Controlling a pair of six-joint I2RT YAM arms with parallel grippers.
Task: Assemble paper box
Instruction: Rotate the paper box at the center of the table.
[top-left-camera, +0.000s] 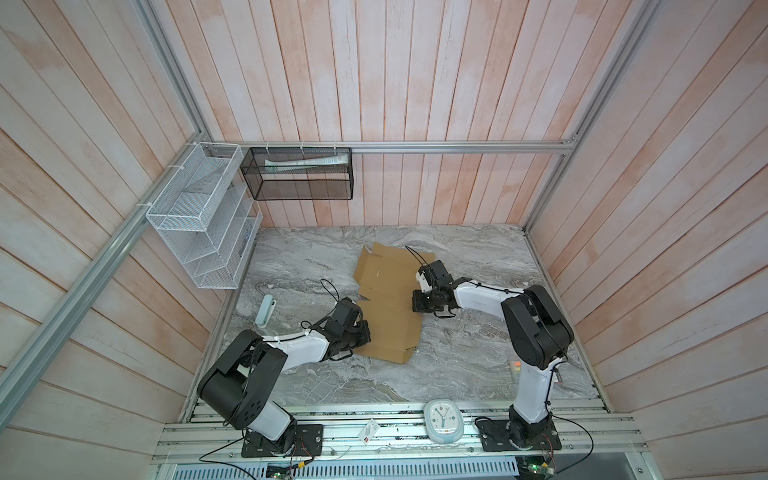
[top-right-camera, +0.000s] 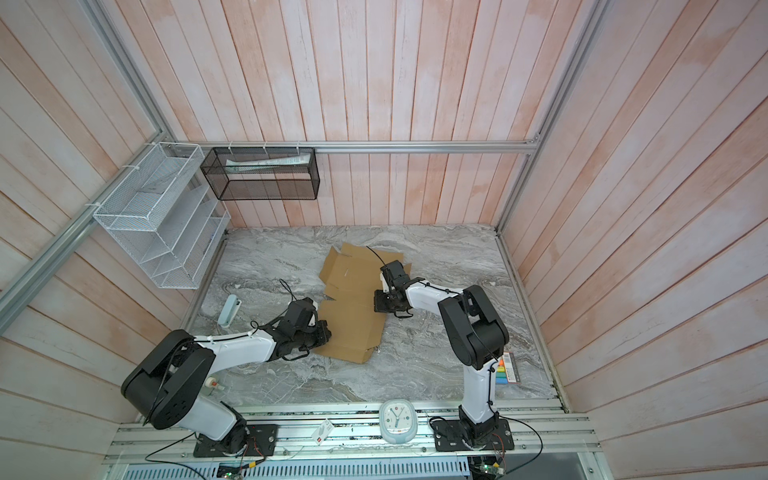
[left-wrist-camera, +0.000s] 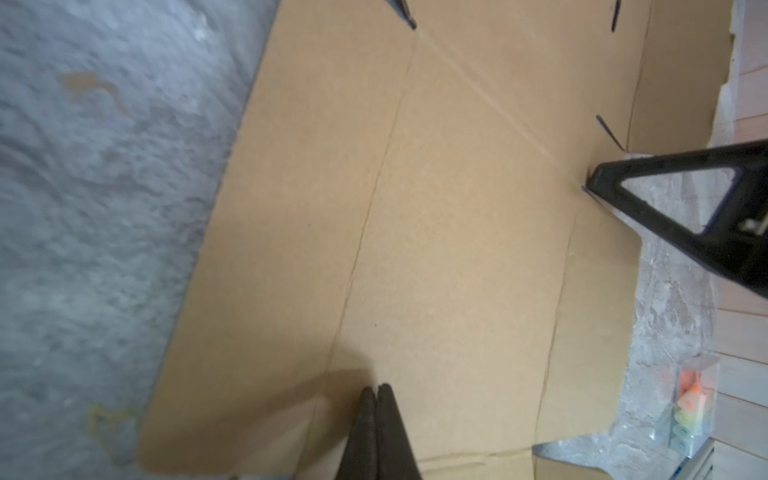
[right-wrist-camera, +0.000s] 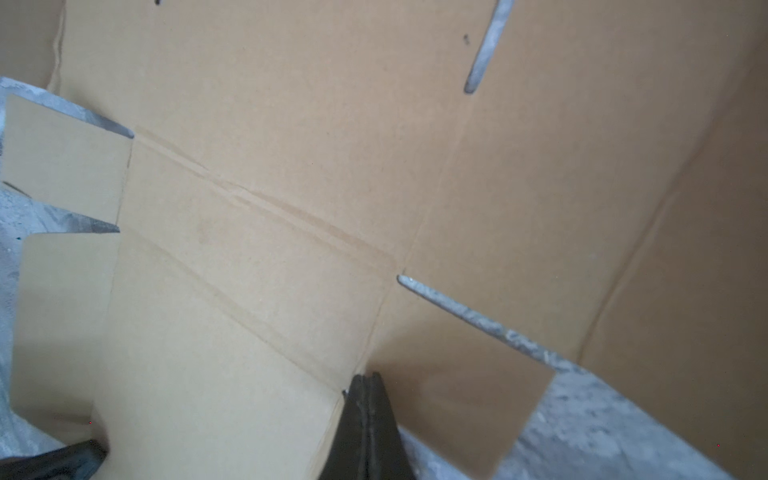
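Note:
The paper box (top-left-camera: 386, 307) (top-right-camera: 353, 299) is a flat brown die-cut cardboard sheet lying unfolded on the marble table, with creases and slots showing in both wrist views (left-wrist-camera: 457, 249) (right-wrist-camera: 291, 124). My left gripper (top-left-camera: 368, 332) (top-right-camera: 328, 332) (left-wrist-camera: 377, 388) is shut, its tips resting on the sheet near its left edge, nothing between them. My right gripper (top-left-camera: 415, 301) (top-right-camera: 377, 301) (right-wrist-camera: 365, 376) is shut too, its tips on a crease at the sheet's right edge, beside a small side flap. Its tip also shows in the left wrist view (left-wrist-camera: 594, 183).
A pale blue stapler-like object (top-left-camera: 266, 313) lies left of the sheet. A pack of coloured highlighters (top-right-camera: 509, 368) (left-wrist-camera: 690, 399) sits by the right wall. A clock (top-left-camera: 442, 419) and a small card (top-left-camera: 368, 432) lie on the front rail. A white wire rack (top-left-camera: 203, 220) and a black mesh basket (top-left-camera: 299, 174) hang on the walls.

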